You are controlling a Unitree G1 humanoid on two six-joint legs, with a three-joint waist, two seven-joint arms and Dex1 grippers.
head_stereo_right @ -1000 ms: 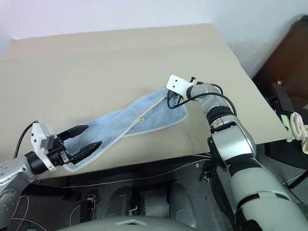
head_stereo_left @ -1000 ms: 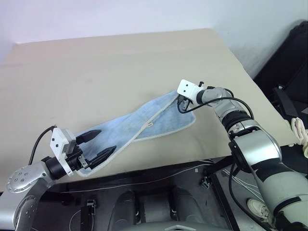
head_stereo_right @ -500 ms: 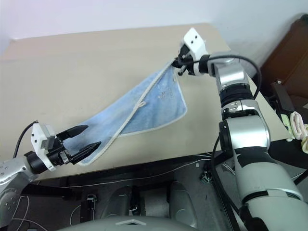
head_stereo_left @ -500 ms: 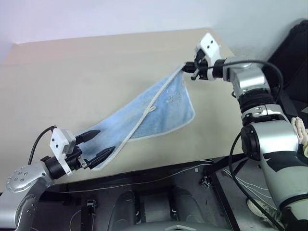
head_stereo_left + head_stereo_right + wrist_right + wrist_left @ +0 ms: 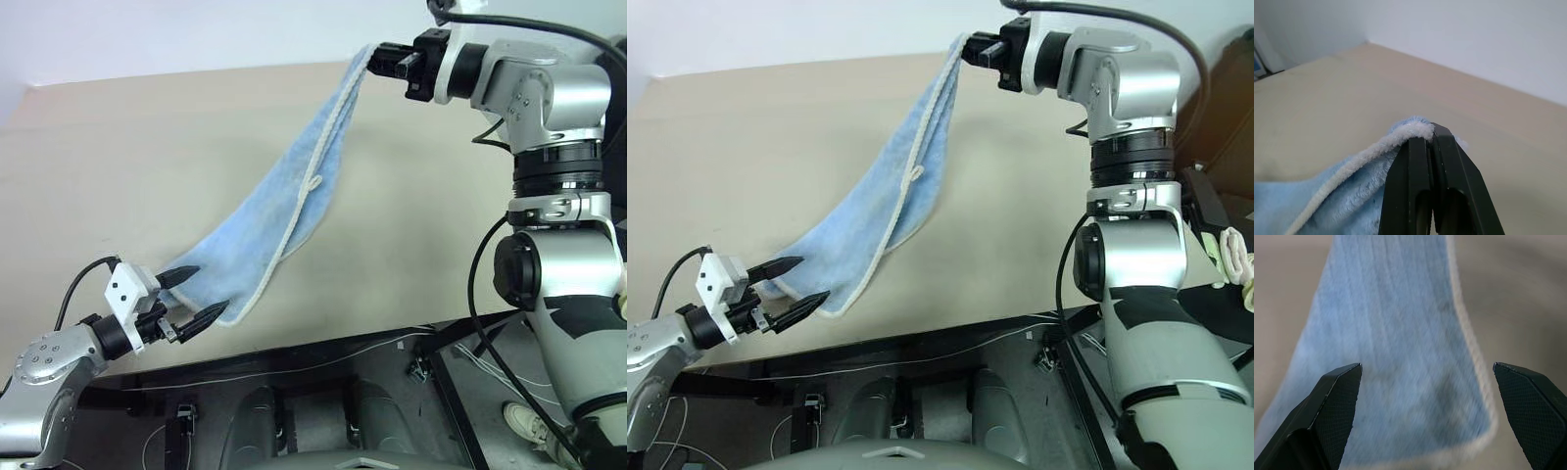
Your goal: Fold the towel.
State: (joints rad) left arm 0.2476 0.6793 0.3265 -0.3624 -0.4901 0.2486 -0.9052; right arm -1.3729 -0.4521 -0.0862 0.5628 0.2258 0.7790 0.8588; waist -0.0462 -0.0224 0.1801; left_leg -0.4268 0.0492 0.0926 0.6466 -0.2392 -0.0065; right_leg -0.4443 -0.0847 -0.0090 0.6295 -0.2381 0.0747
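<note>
Right tool (image 5: 377,59) raised high over the far part of the beige worktop (image 5: 147,166), its two black fingers (image 5: 1432,191) pressed tight together and pinching one corner of the light blue towel (image 5: 284,211). White piped edge of that corner bunched right at the fingertips, seen close up in the right wrist view.

Left tool (image 5: 196,297) low at the near left edge of the worktop, its two black fingers spread wide, gripping nothing. Fingers pointing toward the towel's lower end, the left fingertip (image 5: 1342,382) over the cloth and the right one past its edge in the left wrist view; contact with the cloth impossible to tell.

Towel hanging in a long slanted drape from the right tool down toward the left tool, narrow and gathered at the top, broader toward the bottom. Lower end resting on the worktop just in front of the left tool, with a white-edged corner lying close beside the lower finger. Small white hanging loop (image 5: 313,182) dangling partway down the towel's edge. Middle of the towel lifted clear of the worktop.

Counted: one towel, one loop on it, two tools with two fingers each, one worktop. White wall (image 5: 196,34) behind the worktop.
</note>
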